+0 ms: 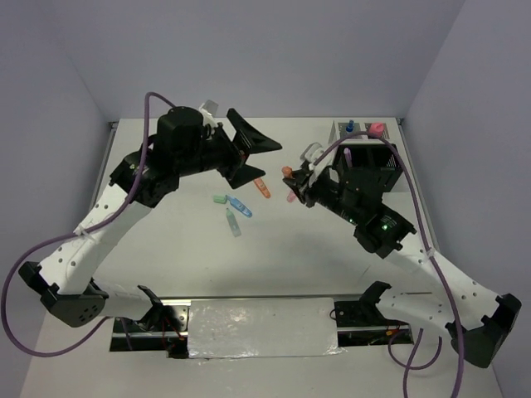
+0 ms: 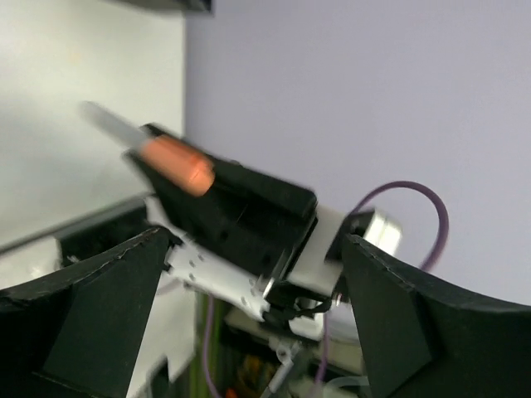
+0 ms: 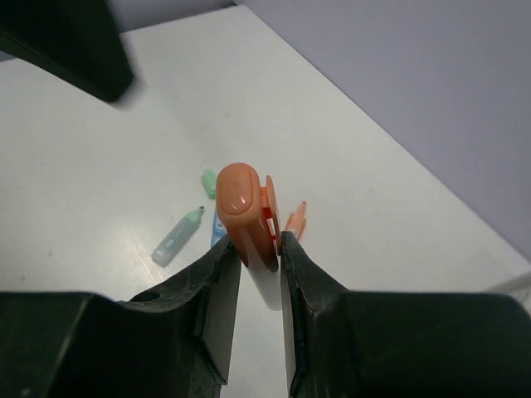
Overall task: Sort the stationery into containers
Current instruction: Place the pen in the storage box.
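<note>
My right gripper (image 1: 299, 181) is shut on an orange-capped marker (image 1: 288, 172) and holds it above the table, left of the black slatted organiser (image 1: 371, 172). In the right wrist view the marker (image 3: 246, 214) stands cap-up between my right gripper's fingers (image 3: 257, 249). My left gripper (image 1: 270, 157) is open, empty and raised, facing the right one. In its wrist view (image 2: 257, 274) the held marker (image 2: 172, 162) shows ahead. A green cap (image 1: 220, 199), a blue marker (image 1: 241, 206), a green marker (image 1: 234, 222), an orange marker (image 1: 263, 188) and a pink marker (image 1: 291, 197) lie on the table.
The white mesh tray (image 1: 340, 131) stands at the back right behind the organiser, with a blue-capped bottle (image 1: 350, 127) and a pink item (image 1: 377, 129) in it. The loose markers (image 3: 177, 236) lie between the two arms. Walls close the table at the back and the sides.
</note>
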